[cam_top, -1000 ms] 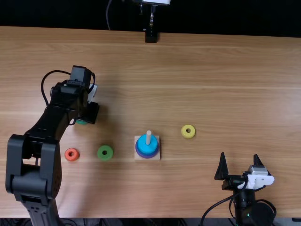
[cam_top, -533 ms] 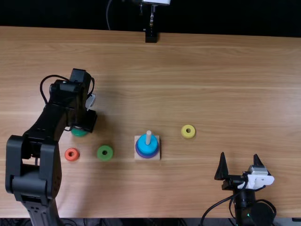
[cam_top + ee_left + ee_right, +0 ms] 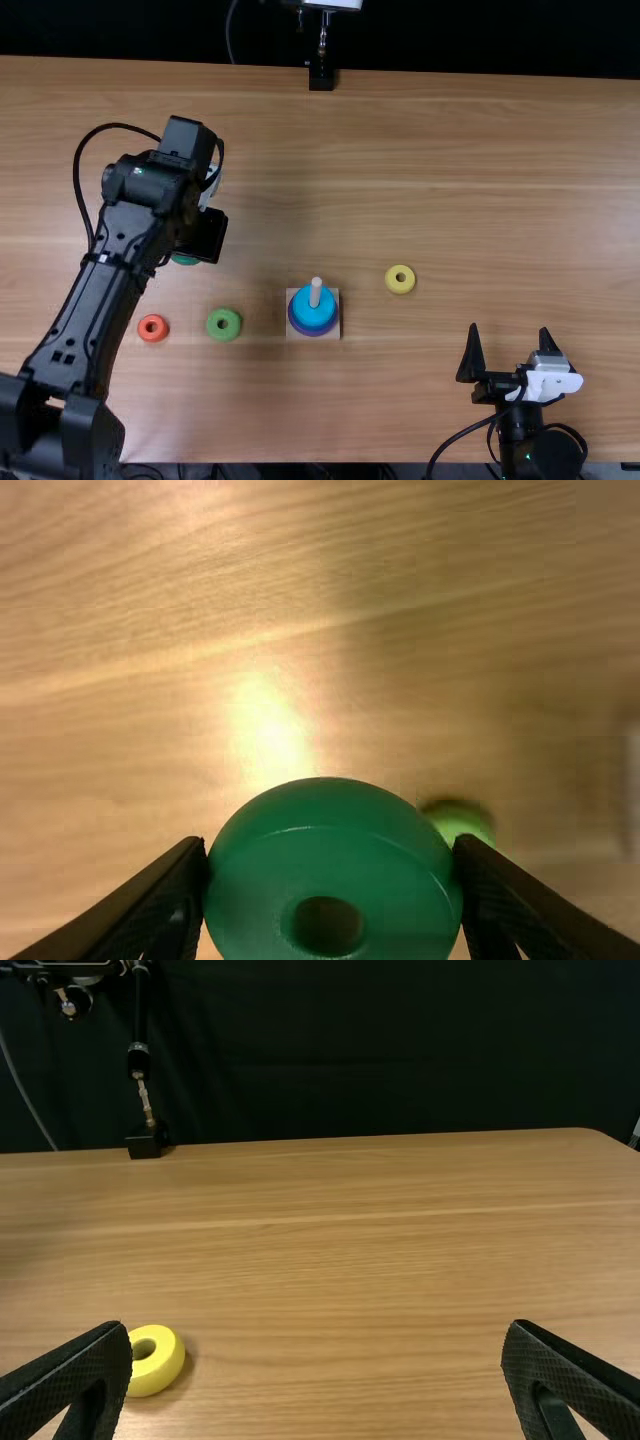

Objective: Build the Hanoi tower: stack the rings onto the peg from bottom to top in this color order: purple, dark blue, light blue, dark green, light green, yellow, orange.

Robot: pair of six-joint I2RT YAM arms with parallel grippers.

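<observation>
In the left wrist view, the left gripper point(image 3: 328, 845) has its two fingers parted by just the width of the dark green ring point(image 3: 330, 865), gripping it from opposite sides. The hole faces the camera. The light green ring point(image 3: 460, 820) lies on the table point(image 3: 250, 630) past the held one, well below the fingertips, so the grip looks lifted. The step in hand is most likely bringing dark green to the peg.

In the top view, the wooden peg point(image 3: 316, 290) is to the gripper's right and closer to the near edge, with the light blue ring point(image 3: 303, 303) uppermost and darker blue and purple edges beneath. Dark green is rightly next. A good carry keeps the ring above the peg's tip, levels it, and centres the hole over the peg before lowering straight down; opening while tilted could leave it hung up on the peg. Light green lies nearer the near edge than the gripper, and the orange ring point(image 3: 153, 328) is farther left.

In the right wrist view, the right gripper's fingers stand wide apart with nothing between them; the yellow ring point(image 3: 155, 1360) rests on the table ahead, off toward one fingertip. That arm is best left clear while dark green goes on.
</observation>
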